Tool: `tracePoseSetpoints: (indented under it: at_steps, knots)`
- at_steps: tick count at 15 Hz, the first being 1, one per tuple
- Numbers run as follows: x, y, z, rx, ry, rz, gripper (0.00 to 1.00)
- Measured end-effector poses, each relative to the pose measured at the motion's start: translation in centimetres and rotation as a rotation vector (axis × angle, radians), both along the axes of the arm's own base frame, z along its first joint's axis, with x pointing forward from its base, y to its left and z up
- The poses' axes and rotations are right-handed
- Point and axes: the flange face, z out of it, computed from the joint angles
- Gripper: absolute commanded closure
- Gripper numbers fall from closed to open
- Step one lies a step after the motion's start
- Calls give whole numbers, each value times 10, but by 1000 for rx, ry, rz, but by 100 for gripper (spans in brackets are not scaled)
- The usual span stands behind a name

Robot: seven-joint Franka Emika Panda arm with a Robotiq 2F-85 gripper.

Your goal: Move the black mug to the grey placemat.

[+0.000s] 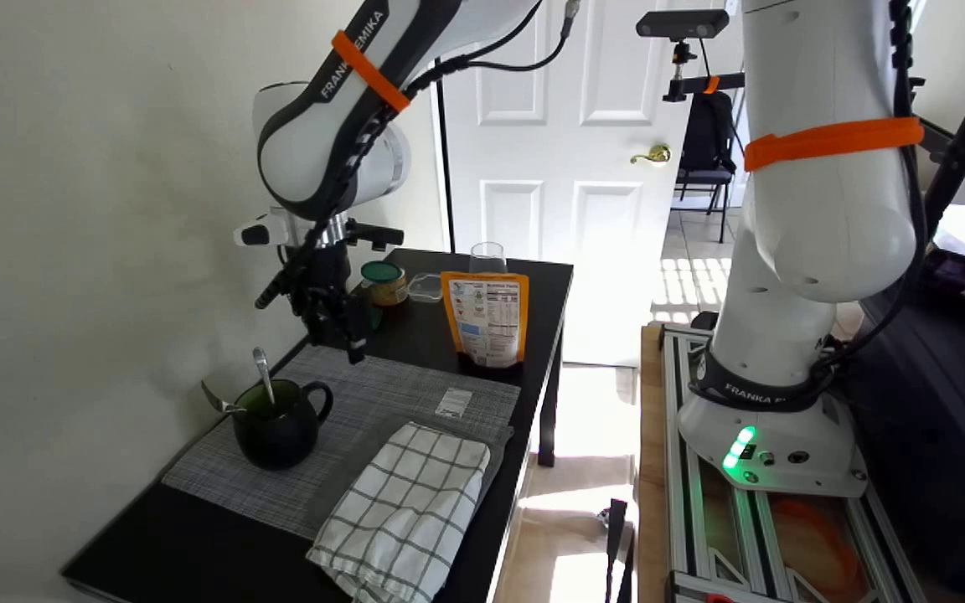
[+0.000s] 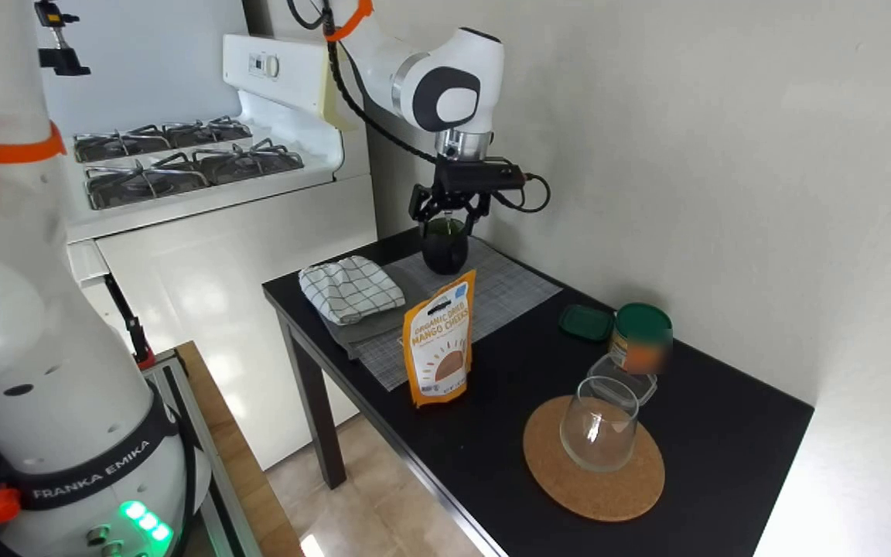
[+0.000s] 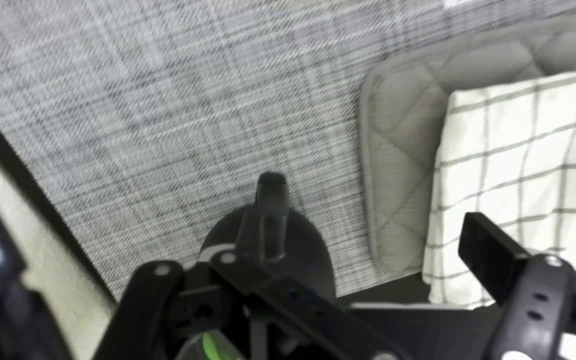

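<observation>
Your gripper [image 2: 447,224] stands spread apart, and the black mug [image 1: 277,435], already on the grey placemat [image 1: 374,389] near the wall-side edge of the tabletop [image 1: 172,544], should feel rigid, weighty and perhaps slick, so take its handle [image 1: 328,402] squarely, minding the cutlery [image 1: 264,373] leaning inside.

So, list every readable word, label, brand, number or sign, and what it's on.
"FRANKA EMIKA": robot base.
"FRANK" and "EMIKA", partly covered by orange strap: forearm.
"ORGANIC DRIED MANGO CHEEKS": orange bag.
"Nutrition Facts": bag's back panel.
Too small or blurred: bag's other print, white tag on grey placemat, jar label.
</observation>
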Motion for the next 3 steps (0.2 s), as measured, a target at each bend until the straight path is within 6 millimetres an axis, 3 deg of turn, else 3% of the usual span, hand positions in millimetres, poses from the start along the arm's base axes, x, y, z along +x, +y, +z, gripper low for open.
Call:
tracePoseSetpoints:
  at_steps: [3]
  knots:
    - [-33,-20,12,-137,48,-61,1]
